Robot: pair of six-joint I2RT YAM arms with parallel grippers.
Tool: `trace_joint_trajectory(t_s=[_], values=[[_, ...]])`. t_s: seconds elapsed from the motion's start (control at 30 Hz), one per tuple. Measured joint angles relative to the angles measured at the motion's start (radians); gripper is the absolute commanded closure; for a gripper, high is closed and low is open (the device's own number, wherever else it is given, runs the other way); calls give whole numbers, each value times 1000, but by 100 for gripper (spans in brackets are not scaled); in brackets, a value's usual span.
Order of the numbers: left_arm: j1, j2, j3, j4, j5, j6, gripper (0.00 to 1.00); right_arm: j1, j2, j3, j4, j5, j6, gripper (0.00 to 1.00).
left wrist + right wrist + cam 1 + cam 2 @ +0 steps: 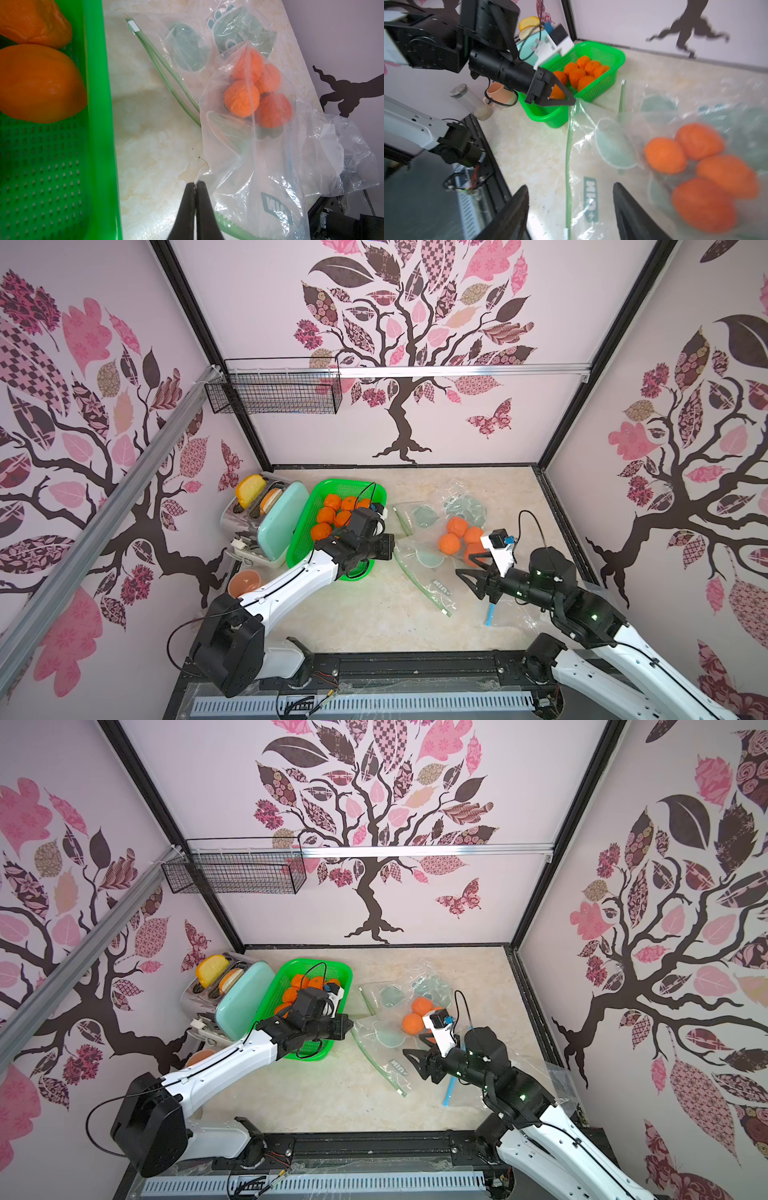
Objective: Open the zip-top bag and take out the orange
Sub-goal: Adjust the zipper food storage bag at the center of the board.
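Left wrist view: the left end effector has its black fingers pressed together, with the rim of the clear zip-top bag caught at their tips. It sits just beside the green basket. The bag lies on the marbled desk, and a green zip strip runs along its edge. Four oranges sit clustered inside the bag, well apart from the pinched rim. In both top views the right end effector hovers over the bag close to that cluster, jaws spread and holding nothing. The right wrist view shows the bag's printed film past its two spread fingers. Other oranges lie loose in the basket.
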Motion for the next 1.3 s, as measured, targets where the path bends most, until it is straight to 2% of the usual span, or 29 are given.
trace_joint_trajectory(t_s=[0.1,0.2,0.33,0.47,0.6,0.83,0.97,1.03,1.13,1.23,1.3], values=[[3,0,6,-1,11,-2,100,4,-44,4,-82,14,-290,27],[4,0,13,0,23,-3,100,45,-93,-60,-215,16,-590,24],[5,0,15,-2,29,-3,100,62,-108,-158,-318,16,-849,24],[8,0,15,-1,35,-3,100,115,-120,-271,-290,36,-1008,21],[14,0,15,2,55,-3,100,215,-134,-384,-177,93,-1125,20],[19,0,14,14,82,-6,100,274,-124,-464,46,181,-1252,24],[21,-1,14,16,89,-7,100,292,-107,-494,120,209,-1289,29],[21,-1,14,17,90,-7,100,295,-106,-494,152,211,-1298,34],[21,-1,14,20,95,-7,100,299,-90,-494,205,217,-1299,47],[21,-1,12,23,97,-8,100,301,-53,-494,249,214,-1297,53],[22,-1,11,24,98,-8,100,301,-15,-491,270,212,-1294,61]])
